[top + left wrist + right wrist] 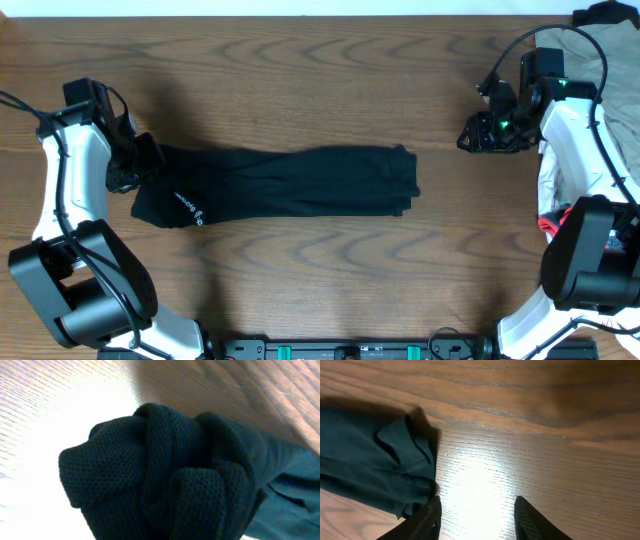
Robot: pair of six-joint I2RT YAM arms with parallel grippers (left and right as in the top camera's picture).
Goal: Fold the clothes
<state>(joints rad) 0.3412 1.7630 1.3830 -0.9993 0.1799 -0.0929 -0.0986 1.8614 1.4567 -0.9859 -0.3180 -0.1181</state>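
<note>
Bunched black fabric of the clothes (165, 470) crowds the left wrist view, pressed close to the lens. Coarse-knit folds are gathered into rounded lumps, and smoother black cloth trails away at the lower right. Behind it runs the wooden counter (60, 400), glaring bright at the left and shaded brown at the upper right. The left claw's own fingers cannot be made out here.

From overhead, the clothes (290, 183) lie as one long black band across the middle of the counter (300, 80), running left to right. A small white logo (190, 208) shows near the lower edge at the left end. The right end is ruffled into a few layered folds. The left claw (128, 165) sits at the band's left end, clenched on the fabric there. The right claw (475, 132) is off to the upper right, well apart from the garment's right end, over bare wood. Beneath the right arm lies a beige garment (580, 50), and a red item (547, 226) peeks out beside that arm lower down.

Seen from the right wrist, the right claw (476, 502) is released. Its two dark fingers (427, 520) stand apart at the bottom edge with only lit wood grain between them, grasping nothing. The folded right end of the clothes (375, 465) lies at the left, close to the finger on that side of the picture. Whether they touch I cannot tell.
</note>
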